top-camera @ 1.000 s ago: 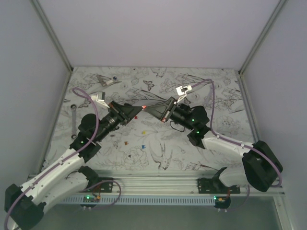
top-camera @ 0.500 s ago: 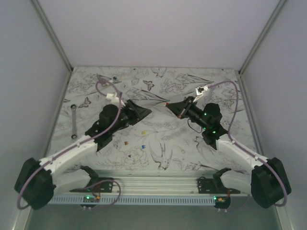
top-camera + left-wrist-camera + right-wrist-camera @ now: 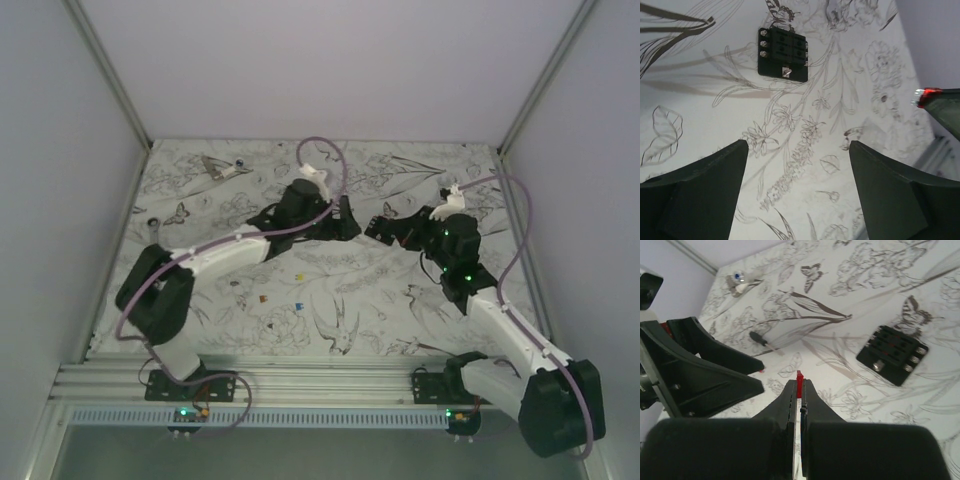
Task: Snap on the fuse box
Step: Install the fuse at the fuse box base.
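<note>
The fuse box (image 3: 782,54) is a small black block lying flat on the patterned table, some way ahead of my left gripper (image 3: 797,147). That gripper is open with only bare table between its fingers. In the right wrist view the fuse box (image 3: 892,354) lies to the right of my right gripper (image 3: 800,386) and apart from it. That gripper is shut on a small red fuse (image 3: 799,378) that sticks out past its tips. In the top view the left gripper (image 3: 345,225) and right gripper (image 3: 393,223) face each other near the table's middle. I cannot make out the fuse box there.
A black-handled screwdriver (image 3: 762,340) lies beyond the left gripper's fingers (image 3: 715,370). A metal piece (image 3: 222,167) sits at the far left. A wrench (image 3: 150,218) lies near the left wall. Tiny loose fuses (image 3: 262,298) dot the near table. Walls close the sides and back.
The two grippers were tip to tip a second ago. The left gripper has opened and swung right and farther back. The right gripper has drawn back to the right, still shut on the red fuse.
</note>
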Robot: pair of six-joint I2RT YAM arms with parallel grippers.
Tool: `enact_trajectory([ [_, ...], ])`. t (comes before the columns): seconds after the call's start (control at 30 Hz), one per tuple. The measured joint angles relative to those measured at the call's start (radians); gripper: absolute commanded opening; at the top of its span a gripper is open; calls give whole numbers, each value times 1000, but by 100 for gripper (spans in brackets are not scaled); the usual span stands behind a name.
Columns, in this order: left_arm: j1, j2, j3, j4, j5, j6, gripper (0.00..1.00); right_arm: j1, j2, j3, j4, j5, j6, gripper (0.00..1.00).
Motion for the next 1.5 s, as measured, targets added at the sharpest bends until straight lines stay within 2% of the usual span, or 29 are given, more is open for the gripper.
enact_trajectory([
  [0.13,-55,139,130,-53,-39,134,74,-1,-34,-5,-72,74,-37,0],
  [0.3,-116,289,262,-98,-109,270,52,-8,-101,-9,-146,187,-64,0],
  [0.5,-169,457,419,-124,-186,369,50,-13,-169,-23,-188,276,-71,0],
  [0.77,-174,626,588,-171,-248,391,48,-14,-208,-34,-223,321,-79,0],
  [1.1,-174,737,775,-252,-284,390,24,-20,-211,-35,-228,331,-90,0],
  [1.37,-174,764,814,-315,-296,378,19,-27,-211,-39,-227,331,-90,0],
  [1.4,-174,764,814,-319,-296,374,17,-28,-211,-40,-227,331,-90,0],
  [1.5,-174,764,814,-322,-296,364,0,-28,-211,-40,-227,330,-90,0],
])
